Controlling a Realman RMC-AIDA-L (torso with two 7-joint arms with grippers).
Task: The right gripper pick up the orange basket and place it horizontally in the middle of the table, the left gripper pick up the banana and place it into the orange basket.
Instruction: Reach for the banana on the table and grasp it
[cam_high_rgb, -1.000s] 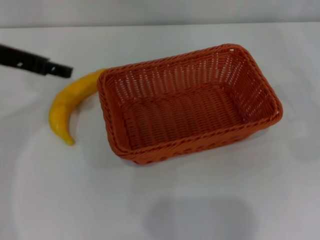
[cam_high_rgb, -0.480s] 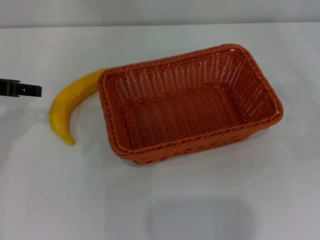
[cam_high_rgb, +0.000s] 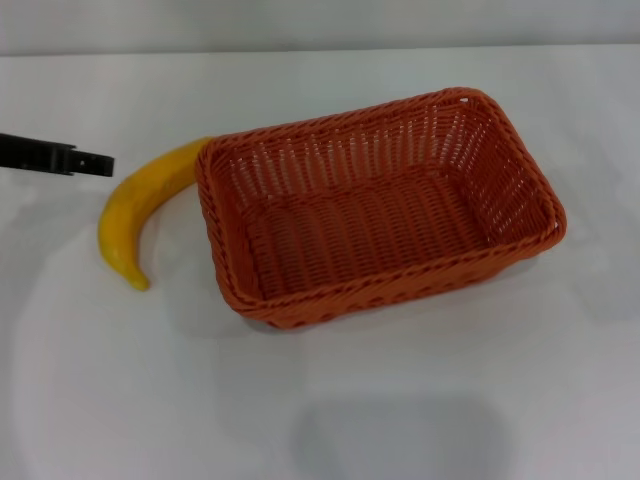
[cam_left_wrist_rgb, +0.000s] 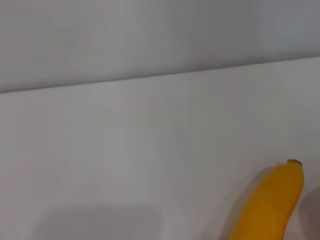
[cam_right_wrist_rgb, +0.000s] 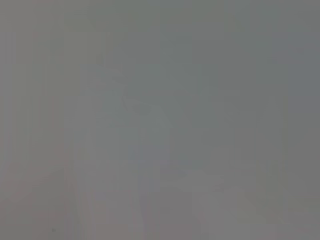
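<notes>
The orange basket (cam_high_rgb: 385, 285) stands empty on the white table (cam_high_rgb: 480, 400), near the middle and turned a little askew. The banana (cam_high_rgb: 128, 215) lies on the table against the basket's left end, with its dark tip pointing toward the far side. My left gripper (cam_high_rgb: 100, 162) reaches in from the left edge as a thin black bar, stopping just left of the banana's upper part and apart from it. One end of the banana (cam_left_wrist_rgb: 272, 205) shows in the left wrist view. My right gripper is out of view.
The table's far edge meets a pale wall (cam_high_rgb: 320, 25) behind the basket. Bare tabletop lies in front of the basket and to its right. The right wrist view shows only a blank grey surface.
The left gripper drew back toward the left edge, then came part of the way back right toward the banana. Banana and basket have not moved.
</notes>
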